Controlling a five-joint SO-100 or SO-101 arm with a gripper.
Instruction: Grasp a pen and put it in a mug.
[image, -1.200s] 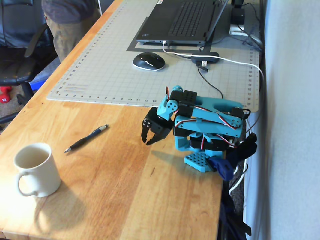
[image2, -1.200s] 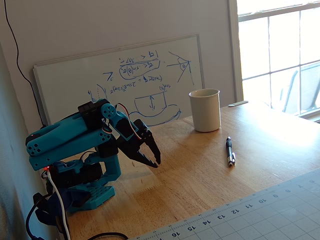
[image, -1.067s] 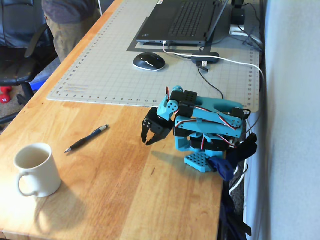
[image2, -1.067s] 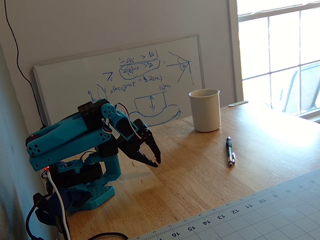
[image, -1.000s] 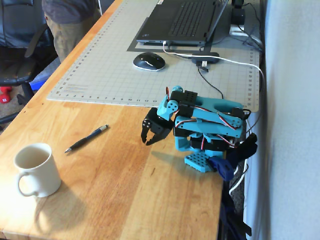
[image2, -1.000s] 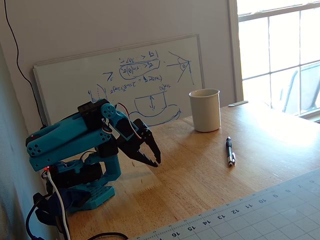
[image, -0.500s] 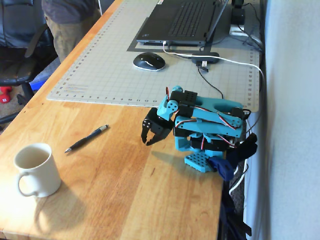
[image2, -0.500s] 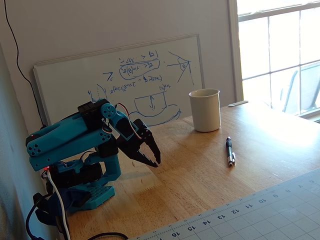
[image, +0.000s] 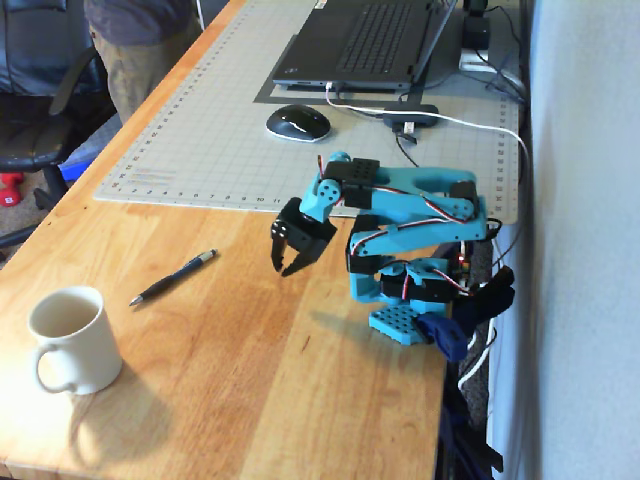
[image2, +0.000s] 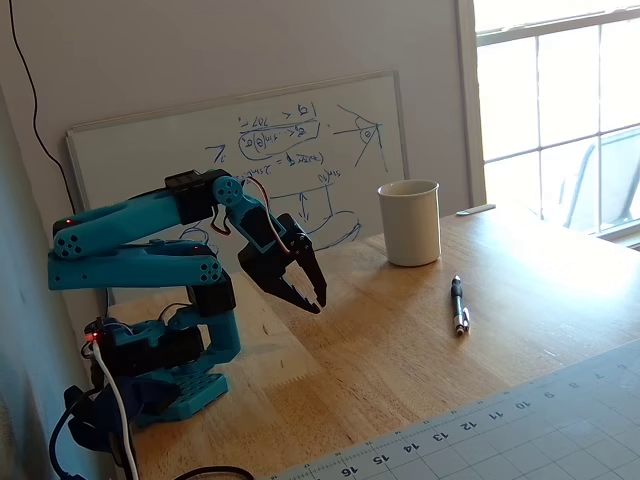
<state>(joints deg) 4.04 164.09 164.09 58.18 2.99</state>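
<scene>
The pen (image: 173, 277) lies flat on the bare wooden table (image: 250, 380), left of centre in a fixed view, running diagonally with its silvery end toward the upper right and its dark tip toward the lower left; in the other fixed view it sits right of centre (image2: 459, 304), with nothing touching it. The cream mug (image: 70, 340) stands upright at the lower left of a fixed view, mouth open, handle toward the left edge, near the pen but apart from it; in the other fixed view it stands at upper centre (image2: 409, 221), beyond the pen. The blue arm's black gripper (image: 283, 262) hangs above the table at centre frame, pointed downward, well apart from the pen, and empty; its fingers look slightly parted at the tips in both fixed views (image2: 314, 300). The pen looks light, rigid and smooth, so it is likely to roll or skid if nudged from one side and to pivot in the grasp if caught near an end. The safest hold seems to be across the dark barrel near its middle, fingers square to its length. Being slim and lying flat on the wood, it calls for the fingertips to come right down to the surface.
</scene>
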